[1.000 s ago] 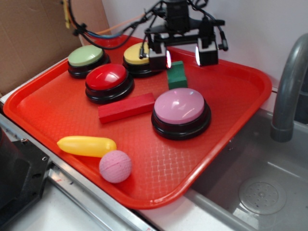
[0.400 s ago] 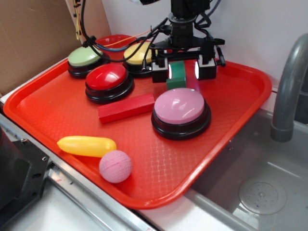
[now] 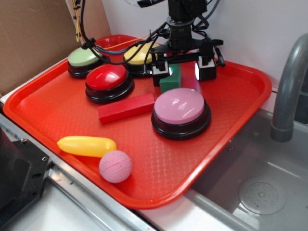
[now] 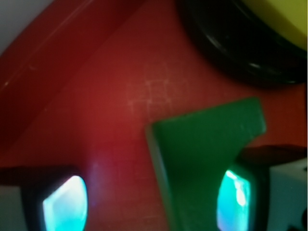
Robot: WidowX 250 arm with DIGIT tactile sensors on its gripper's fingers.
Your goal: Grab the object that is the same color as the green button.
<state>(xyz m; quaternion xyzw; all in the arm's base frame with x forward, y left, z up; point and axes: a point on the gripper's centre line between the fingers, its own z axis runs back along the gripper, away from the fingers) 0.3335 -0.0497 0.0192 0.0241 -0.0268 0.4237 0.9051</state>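
Observation:
The small dark green block stands on the red tray between the yellow button and the pink button. My gripper is low over it, jaws open, one finger on each side. In the wrist view the block lies against the right fingertip, with bare tray between it and the left fingertip; the gripper has not closed on it. The pale green button sits at the tray's back left.
A yellow button, a red button and a large pink button surround the block. A long red block, a yellow oblong toy and a pink ball lie nearer. A sink and faucet are at right.
The gripper has come down from above the tray to straddle the green block. The block has shifted slightly left and toward the near side.

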